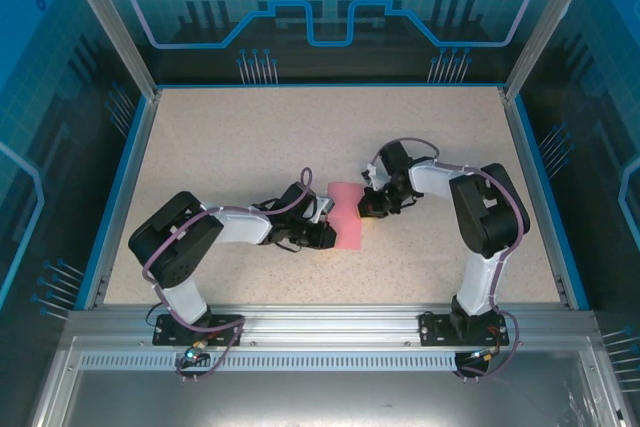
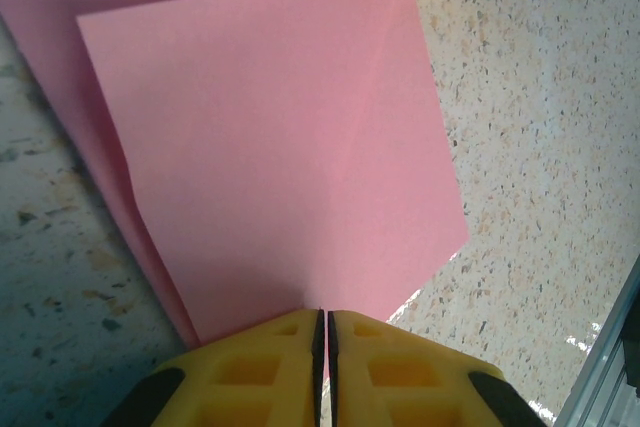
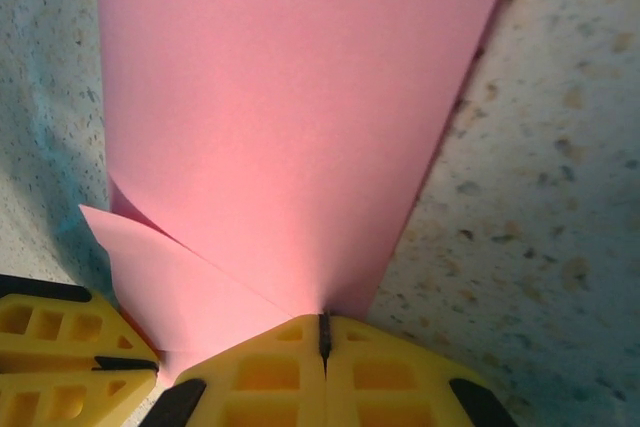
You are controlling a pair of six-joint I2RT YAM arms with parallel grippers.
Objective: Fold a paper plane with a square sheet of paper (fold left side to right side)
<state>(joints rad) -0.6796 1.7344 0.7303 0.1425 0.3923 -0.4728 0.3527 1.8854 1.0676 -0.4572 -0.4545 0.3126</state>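
- Left wrist view, nearest the lens: the left claw has two blocky yellow fingers with hollow pockets and black side pads. It is clenched, with a sliver of pink caught in its seam.
- Beyond it spreads the square sheet of paper. It is thin, matte and pink, folded into overlapping straight-edged layers, and a faint crease runs up the top layer.
- Right wrist view: the right claw, of the same moulded yellow, is pressed tight where the paper narrows into its seam.
- A pointed flap juts out at lower left, just beside the left claw's fingers.
- Around the paper lies the surface, beige with dark speckles, like stone.
- Top external view: the paper lies mid-surface as a slim pink shape, gripped between both claws.
- An aluminium frame with blue-tinted panels stands at the far edge.
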